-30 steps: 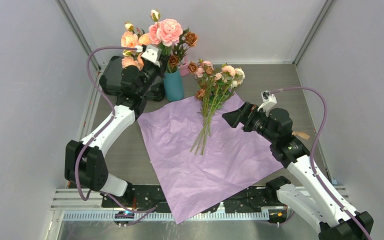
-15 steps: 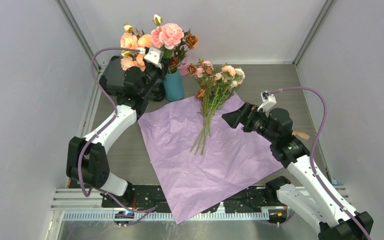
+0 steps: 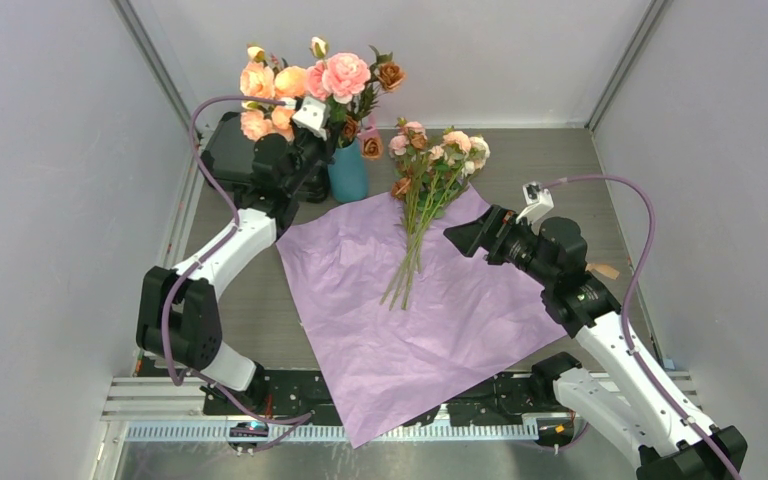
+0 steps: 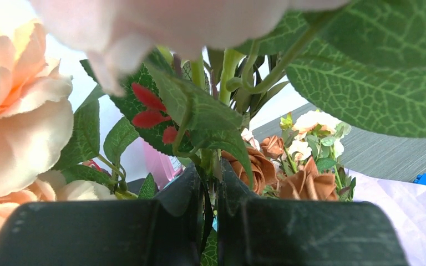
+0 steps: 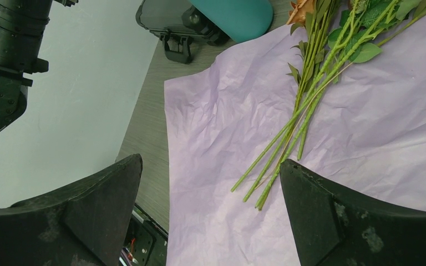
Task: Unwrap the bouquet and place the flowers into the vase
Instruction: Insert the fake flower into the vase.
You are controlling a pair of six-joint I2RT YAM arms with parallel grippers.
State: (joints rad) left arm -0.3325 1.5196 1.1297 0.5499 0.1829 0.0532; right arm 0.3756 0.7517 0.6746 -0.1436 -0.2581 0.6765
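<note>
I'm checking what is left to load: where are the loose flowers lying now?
In the top view the loose flowers lie on the purple paper, right of the teal vase, blooms toward the back wall.

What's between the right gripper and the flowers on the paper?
Only bare lilac paper. The right gripper is open, with the flowers lying straight ahead. The right wrist view shows it best.
</note>
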